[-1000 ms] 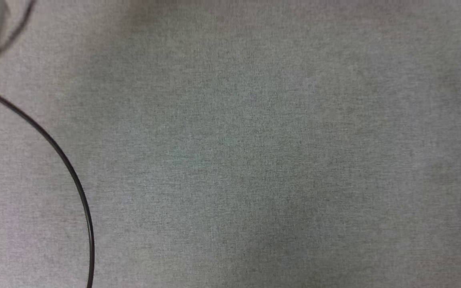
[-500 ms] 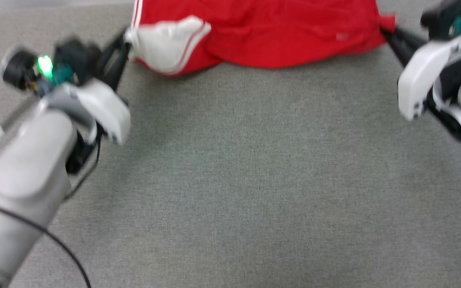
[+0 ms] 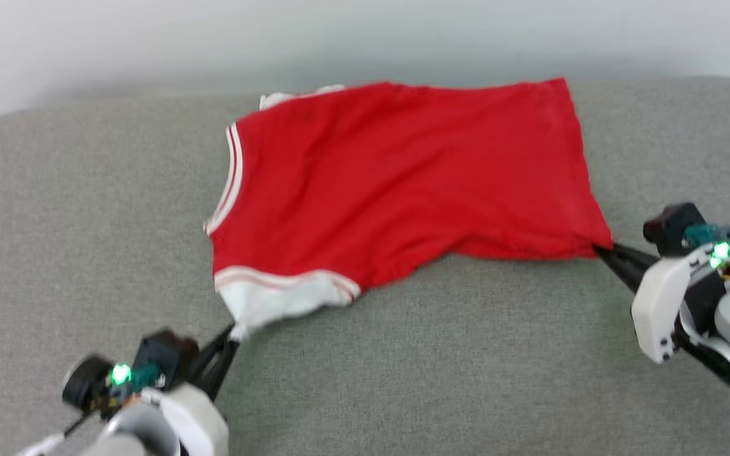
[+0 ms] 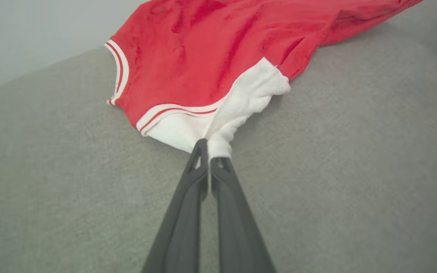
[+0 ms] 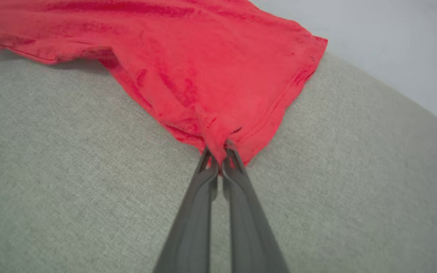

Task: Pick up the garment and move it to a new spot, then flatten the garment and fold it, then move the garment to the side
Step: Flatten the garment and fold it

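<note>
**At lower left and right edge of head view: both grips on, shirt half-spread**

Left gripper (image 3: pixel 230 334): jaws shut tight on the bunched tip of the white sleeve (image 4: pixel 241 102). Right gripper (image 3: pixel 599 251): jaws shut on the red hem corner (image 5: pixel 237 141).

The garment (image 3: pixel 403 177) lies centre-top of the head view on the grey fabric surface (image 3: pixel 403 380), plain red side up, no print visible. It looks mostly spread, but the near edge curves inward btwn the two grips and the near sleeve is crumpled.

Judgement: pick-and-move prob. done, flattening underway; fold and shift aside are left.

Other sleeve (image 3: pixel 276 99) peeks out upper left. The garment's top edge sits close to the surface's back edge, w/ pale wall (image 3: pixel 339 38) beyond. Nothing blocks the near area.
</note>
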